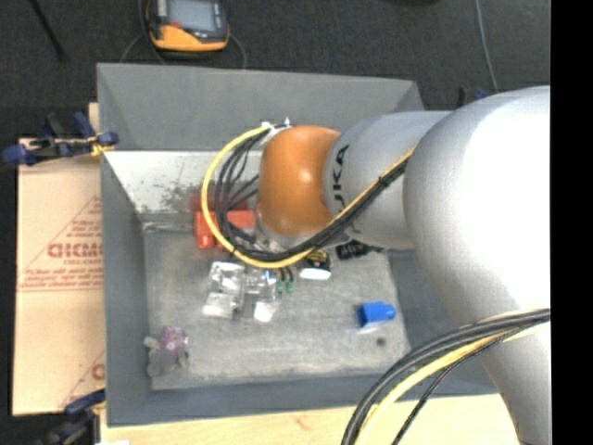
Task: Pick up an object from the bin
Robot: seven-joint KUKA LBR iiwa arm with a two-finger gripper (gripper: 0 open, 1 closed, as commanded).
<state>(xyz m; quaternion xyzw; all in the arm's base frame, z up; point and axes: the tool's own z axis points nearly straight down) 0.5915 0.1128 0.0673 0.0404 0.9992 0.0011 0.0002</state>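
A dark floor lies around the grey metal bin [125, 276], whose flat bottom carries only a scatter of small things.

Near the middle of the bin floor lies a clear-and-white crumpled piece [227, 295], like a scrap of stiff plastic wrapping. It sits directly under the arm's wrist and is the thing nearest the gripper [264, 267]. The orange wrist cover [296, 188] and its loops of yellow and black cable hang over the gripper, so I cannot tell how the jaws stand or whether they have hold of anything.

By its look, the clear piece is probably very light and thin. It is likely to bend or crackle under pressure, and its glossy faces may be slippery. The best hold is probably across its narrower middle, where both faces can be pinched together. A hold on a loose outer edge might fold or slide out. A small white bit [264, 311] lies just beside it, close enough to be caught in the same closing.

Behind and to the left, a red-orange block [206, 230] rests near the foot of the sloping wall, partly under the cables. It looks solid and stiff. To the right, a small white-and-black piece [317, 272] lies near the wrist. Further right and toward the front, a small blue block [375, 314] sits well apart from the rest. A purplish-grey lump [167, 346] sits in the front left corner, also well apart.
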